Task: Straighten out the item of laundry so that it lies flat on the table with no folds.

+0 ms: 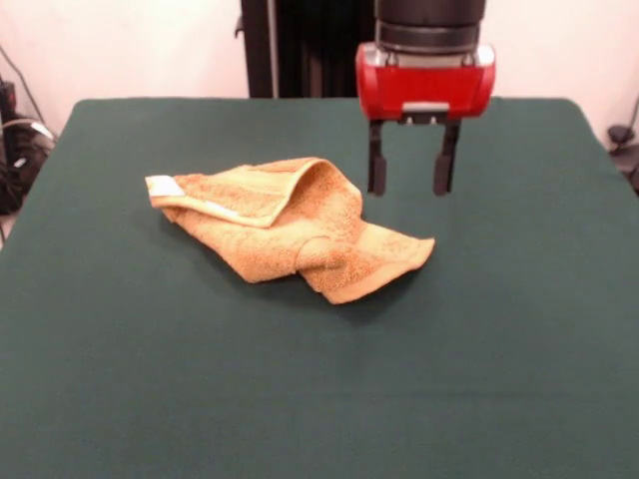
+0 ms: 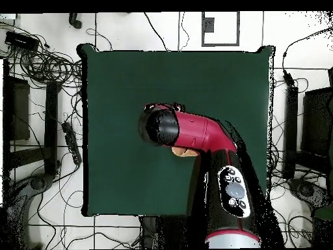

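Note:
The orange-tan terry towel (image 1: pixel 290 225) lies crumpled and folded over itself near the middle of the dark green table (image 1: pixel 319 379). A small white label (image 1: pixel 165 186) shows at its left end, and a folded corner sticks out at the right (image 1: pixel 399 254). My gripper (image 1: pixel 410 188) hangs open and empty just above the table, behind the towel's right part, one finger close to the towel's edge. In the overhead view the red arm (image 2: pixel 195 133) covers almost all of the towel; only a small bit (image 2: pixel 184 152) shows beneath it, and the gripper is hidden.
Cables and equipment (image 2: pixel 45 97) lie on the floor around the table. The robot's black pedestal (image 1: pixel 300 45) stands behind the table's far edge.

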Robot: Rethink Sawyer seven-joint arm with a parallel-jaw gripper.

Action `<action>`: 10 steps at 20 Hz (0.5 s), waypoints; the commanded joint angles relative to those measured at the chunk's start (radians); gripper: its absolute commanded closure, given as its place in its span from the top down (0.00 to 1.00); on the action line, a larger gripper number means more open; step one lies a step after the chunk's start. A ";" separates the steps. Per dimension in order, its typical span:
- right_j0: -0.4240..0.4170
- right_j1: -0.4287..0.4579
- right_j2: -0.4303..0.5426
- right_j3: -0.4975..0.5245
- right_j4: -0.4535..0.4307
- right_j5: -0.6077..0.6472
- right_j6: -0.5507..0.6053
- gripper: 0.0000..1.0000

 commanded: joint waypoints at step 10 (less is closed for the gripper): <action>0.057 0.142 0.072 -0.083 -0.062 -0.076 0.086 1.00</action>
